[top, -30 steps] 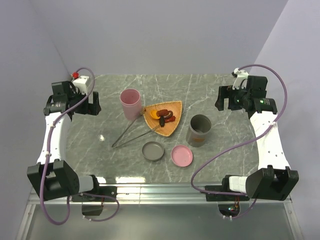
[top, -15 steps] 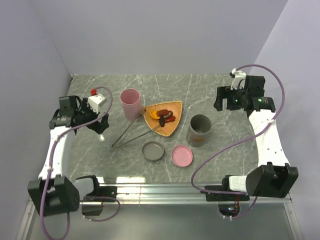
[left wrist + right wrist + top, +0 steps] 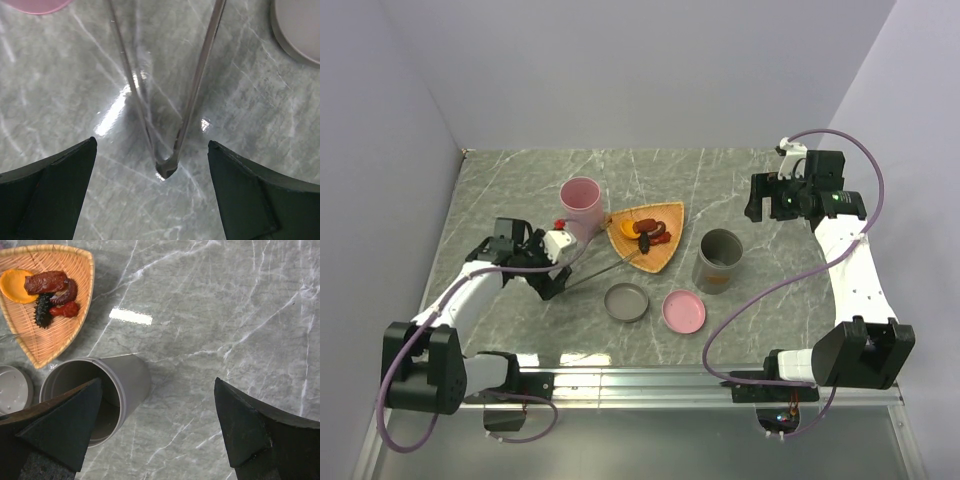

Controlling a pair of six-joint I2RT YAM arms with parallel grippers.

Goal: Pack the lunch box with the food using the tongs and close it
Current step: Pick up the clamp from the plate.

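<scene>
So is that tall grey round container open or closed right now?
Open. The tall grey round container stands upright with no lid on, its inside showing; a flat grey round lid lies apart on the marble table.

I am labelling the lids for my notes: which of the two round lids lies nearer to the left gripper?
The grey lid. It lies left of the pink lid, on the side of the open left gripper.

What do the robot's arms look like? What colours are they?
Both the left arm and right arm have white links with chunky black joints. A purple cable loops along each. The fingers are black and wedge-shaped. The left wrist carries a small red knob.
</scene>
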